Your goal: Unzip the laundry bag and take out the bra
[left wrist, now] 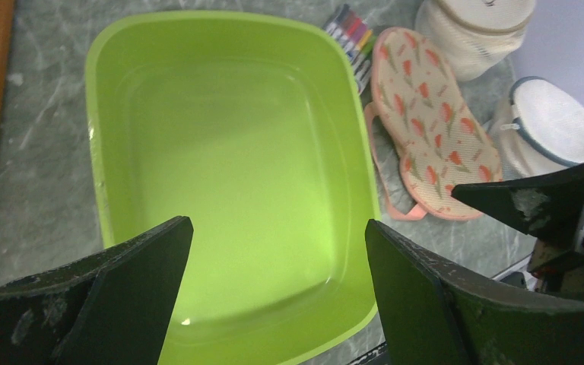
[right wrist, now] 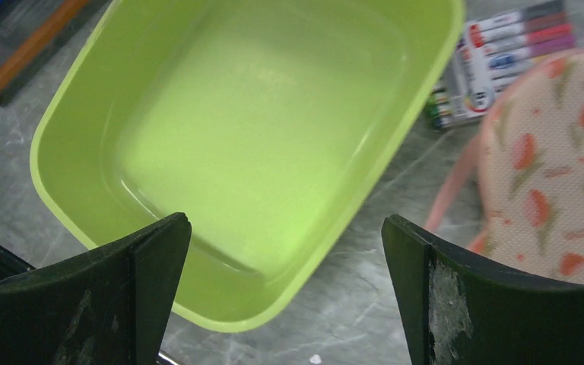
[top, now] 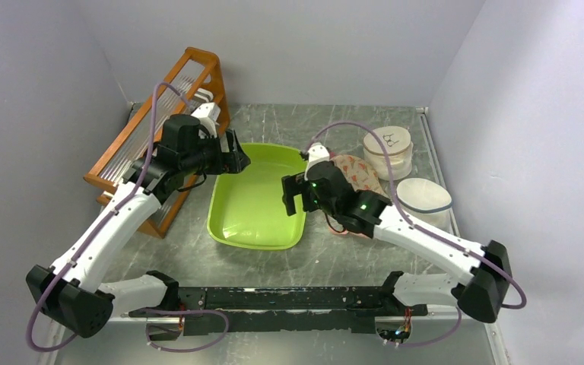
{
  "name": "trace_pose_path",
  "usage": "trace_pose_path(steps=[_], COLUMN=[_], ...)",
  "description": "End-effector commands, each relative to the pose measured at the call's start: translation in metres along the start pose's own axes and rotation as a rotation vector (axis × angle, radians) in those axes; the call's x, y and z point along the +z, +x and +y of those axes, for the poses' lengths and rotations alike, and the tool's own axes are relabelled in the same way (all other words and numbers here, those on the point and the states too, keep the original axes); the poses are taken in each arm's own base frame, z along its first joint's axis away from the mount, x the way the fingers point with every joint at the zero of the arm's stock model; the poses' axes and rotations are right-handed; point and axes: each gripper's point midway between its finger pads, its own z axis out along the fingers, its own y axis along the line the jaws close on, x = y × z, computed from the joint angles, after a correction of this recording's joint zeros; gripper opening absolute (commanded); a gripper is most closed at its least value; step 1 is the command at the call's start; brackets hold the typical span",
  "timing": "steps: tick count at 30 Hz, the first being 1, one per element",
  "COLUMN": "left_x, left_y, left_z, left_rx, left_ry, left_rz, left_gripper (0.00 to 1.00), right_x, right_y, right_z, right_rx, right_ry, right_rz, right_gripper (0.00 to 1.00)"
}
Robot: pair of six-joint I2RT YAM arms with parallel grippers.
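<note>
The laundry bag (left wrist: pixel 433 125) is a cream-peach case with red-green print and pink edging. It lies shut on the table to the right of a green tub, and shows again in the top view (top: pixel 359 173) and the right wrist view (right wrist: pixel 559 167). No bra shows; it is hidden. My left gripper (top: pixel 234 157) hangs open over the tub's far left rim, nothing between its fingers (left wrist: pixel 141 281). Beside the tub's right rim my right gripper (top: pixel 295 196) is open and empty, just left of the bag.
A lime-green tub (top: pixel 237 224) sits mid-table. An orange wooden rack (top: pixel 133 156) stands at the left wall. Two round white mesh bags (top: pixel 388 147) (top: pixel 424 198) stand right of the bag. A marker pack (right wrist: pixel 502 57) lies between tub and bag.
</note>
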Motion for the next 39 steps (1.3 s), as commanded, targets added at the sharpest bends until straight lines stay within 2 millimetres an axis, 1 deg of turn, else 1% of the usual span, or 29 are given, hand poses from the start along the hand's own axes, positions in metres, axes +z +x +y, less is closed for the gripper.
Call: trace_pose_path(steps=[1,3,5,8,10,12,13,14,17,20,22,24,27,31,35,38,39], left_x=[-0.018,-0.027,-0.036,-0.052,-0.063,-0.074,-0.080,-0.083,-0.091,-0.094,-0.097,-0.100,-0.105,-0.112,-0.118,-0.122,-0.124], left_y=[0.006,0.004,0.002,-0.004,-0.009,-0.013,-0.015,-0.014,-0.014,-0.013,-0.012,-0.012,-0.012,-0.010,-0.007,-0.006,-0.007], left_z=[0.011,0.009,0.008,0.006,0.002,-0.001,-0.004,-0.005,-0.010,-0.016,-0.017,-0.016,-0.014,-0.015,-0.014,-0.015,-0.015], left_rx=[-0.014,-0.008,-0.002,0.011,0.019,0.013,0.009,0.001,-0.013,-0.018,-0.017,-0.016,-0.019,-0.018,-0.022,-0.028,-0.031], left_ry=[-0.063,-0.056,-0.058,-0.071,-0.063,-0.049,-0.035,-0.027,0.007,0.034,0.044,0.039,0.027,0.038,0.037,0.039,0.040], left_rz=[-0.024,-0.038,-0.046,-0.053,-0.064,-0.092,-0.113,-0.121,-0.144,-0.140,-0.137,-0.142,-0.154,-0.157,-0.164,-0.167,-0.169], left_gripper=[0.96,0.96,0.96,0.96,0.96,0.96,0.96,0.96,0.96,0.96,0.96,0.96,0.96,0.96,0.96,0.96,0.96], right_x=[0.024,0.040,0.057,0.089,0.112,0.140,0.158,0.172,0.204,0.226,0.246,0.260,0.279,0.304,0.326,0.341,0.346], right_y=[0.004,0.007,-0.001,-0.004,-0.007,-0.006,0.000,0.001,-0.003,-0.014,-0.003,0.001,0.002,-0.001,-0.013,-0.026,-0.038], right_z=[0.035,0.040,0.048,0.056,0.056,0.056,0.054,0.052,0.051,0.049,0.040,0.032,0.018,0.003,-0.010,-0.024,-0.028], right_rx=[0.064,0.070,0.094,0.127,0.158,0.194,0.200,0.202,0.211,0.227,0.246,0.250,0.235,0.257,0.303,0.313,0.317], right_ry=[-0.126,-0.129,-0.137,-0.142,-0.131,-0.121,-0.098,-0.071,-0.018,0.018,0.055,0.085,0.144,0.158,0.139,0.158,0.158], right_rz=[0.012,0.026,0.024,0.041,0.032,0.037,0.053,0.054,0.052,0.012,0.032,0.027,0.033,0.059,0.071,0.049,0.026], right_gripper=[1.00,1.00,1.00,1.00,1.00,1.00,1.00,1.00,1.00,1.00,1.00,1.00,1.00,1.00,1.00,1.00,1.00])
